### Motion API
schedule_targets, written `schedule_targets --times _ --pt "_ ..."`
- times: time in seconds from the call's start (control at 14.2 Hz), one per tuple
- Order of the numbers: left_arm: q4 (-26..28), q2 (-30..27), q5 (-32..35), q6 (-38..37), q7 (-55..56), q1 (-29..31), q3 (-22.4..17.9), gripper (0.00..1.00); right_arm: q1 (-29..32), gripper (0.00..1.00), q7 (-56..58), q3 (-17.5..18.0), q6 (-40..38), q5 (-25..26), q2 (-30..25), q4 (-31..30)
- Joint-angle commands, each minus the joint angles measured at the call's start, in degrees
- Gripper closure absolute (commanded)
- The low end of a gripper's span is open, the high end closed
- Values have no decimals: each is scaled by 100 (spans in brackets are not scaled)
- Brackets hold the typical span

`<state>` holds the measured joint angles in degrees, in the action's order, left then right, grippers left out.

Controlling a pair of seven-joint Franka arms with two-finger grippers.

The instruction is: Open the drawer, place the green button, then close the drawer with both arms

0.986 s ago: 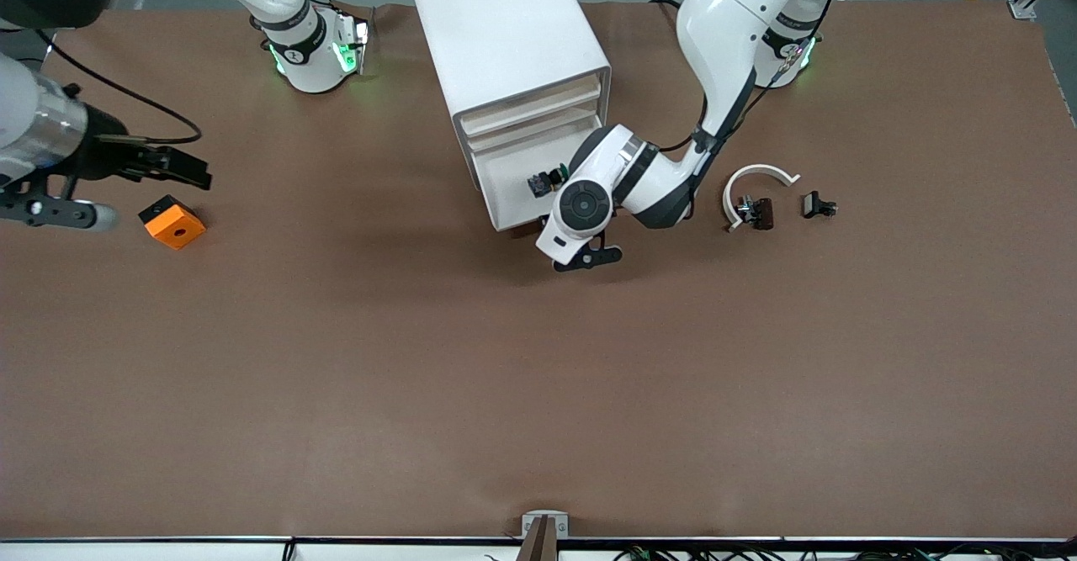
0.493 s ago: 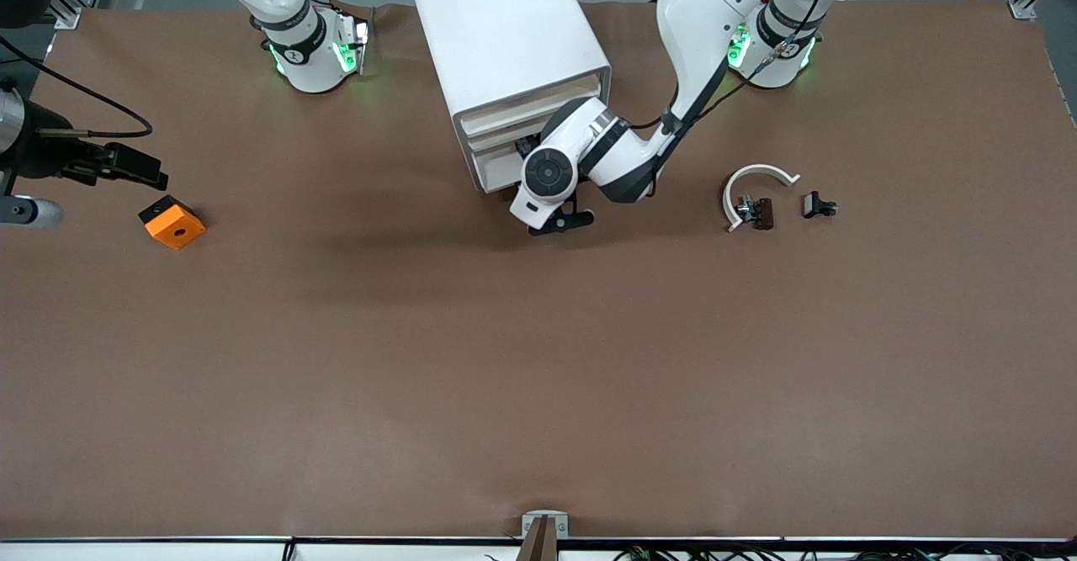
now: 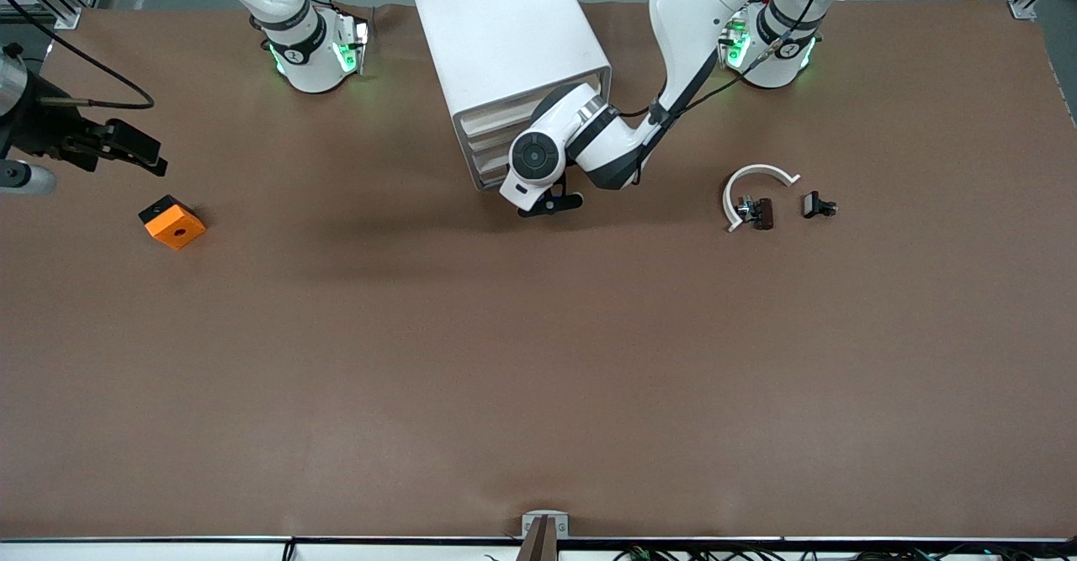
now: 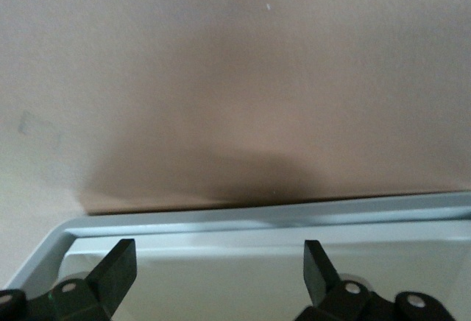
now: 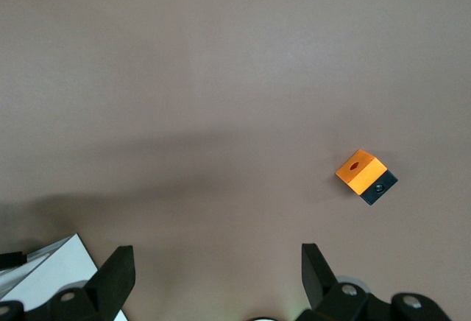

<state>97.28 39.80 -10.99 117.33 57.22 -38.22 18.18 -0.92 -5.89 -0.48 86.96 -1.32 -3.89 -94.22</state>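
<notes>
Fingers apart, both grippers empty. Left gripper (image 3: pixel 551 202) at drawer (image 3: pixel 492 176) front, drawer nearly flush in cabinet (image 3: pixel 505 35) near desk's robot-side edge. Button hidden, presumably inside. Right gripper (image 3: pixel 126 149) waits over desk's right-arm end, above orange cube (image 3: pixel 172 222). Drawer judged light, rigid, free-sliding: push flat on front centre.

I see a matt brown counter (image 3: pixel 538 359), paper-like and smooth. The cabinet (image 3: pixel 505 31) looks like smooth white plastic with a soft sheen. Both arms (image 3: pixel 698 14) have glossy white shells. My left gripper (image 4: pixel 219 266) has matt black plastic fingers (image 4: pixel 118 266). The orange cube (image 3: pixel 172 222) looks matt.
</notes>
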Motion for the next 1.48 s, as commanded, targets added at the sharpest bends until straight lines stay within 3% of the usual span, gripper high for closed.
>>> schedule_targets --times 0.0,0.28,0.56,0.92,1.06,1.41 --pt "222 -183 -210 -9 34 -1 63 0 136 0 18 110 32 53 -86 18" --pt "64 -201 -246 -9 26 226 -7 0 145 0 18 110 23 53 -86 175" --pt "-795 -218 -123 -140 -27 1525 -16 0 180 0 18 110 23 53 -86 229" --pt "-1474 -271 1341 -343 -588 2651 -16 0 189 0 18 101 23 53 -86 229" --pt "-1475 -612 1678 -343 -703 3012 -7 0 180 0 18 110 14 53 -86 229" --pt "-1475 -1447 1705 -860 -1379 3742 -25 0 180 0 9 110 14 53 -86 290"
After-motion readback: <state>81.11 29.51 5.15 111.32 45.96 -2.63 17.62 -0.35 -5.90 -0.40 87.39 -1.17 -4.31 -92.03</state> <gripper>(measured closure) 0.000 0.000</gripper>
